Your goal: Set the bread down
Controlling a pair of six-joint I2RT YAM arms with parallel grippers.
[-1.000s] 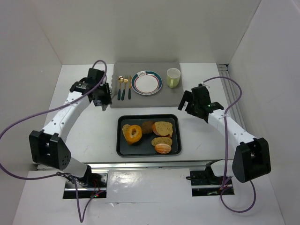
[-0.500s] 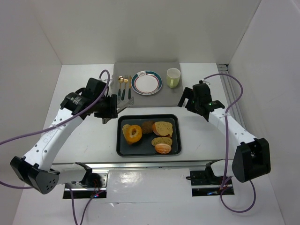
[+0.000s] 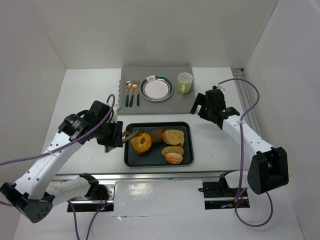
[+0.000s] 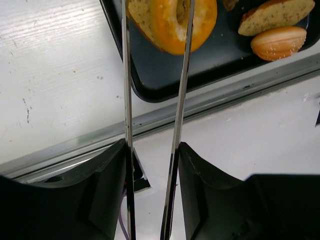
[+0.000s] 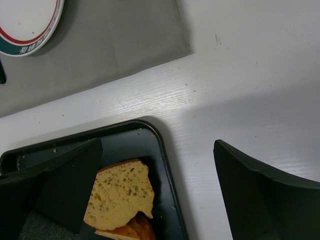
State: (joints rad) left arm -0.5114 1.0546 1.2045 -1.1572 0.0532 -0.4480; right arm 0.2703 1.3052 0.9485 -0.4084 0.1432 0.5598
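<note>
Nearest, on the black tray (image 3: 131,159): small oval slice (image 3: 172,150) lying flat, long axis running 9 to 3 o'clock, right of centre. At the tray's left, orange ring (image 3: 141,142) tipped up, hole facing about 5 o'clock. Left gripper (image 3: 117,144) reaching in from 9 o'clock, thin fingers (image 4: 182,75) slightly apart, tips above the ring's far-left side; grip cannot be told. Farther, at 2 o'clock, right gripper (image 3: 201,107) spread wide, holding nothing, over the table (image 3: 210,145).

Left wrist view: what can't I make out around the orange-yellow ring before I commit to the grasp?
- Left wrist: the orange-yellow bagel-like ring is cut off by the top edge, as are the tips of the thin metal fingers, so contact is unclear.
- Top external: the left gripper is too small to judge.
- Right wrist: the ring is out of frame; the black tray corner shows, with bread on it.
</note>
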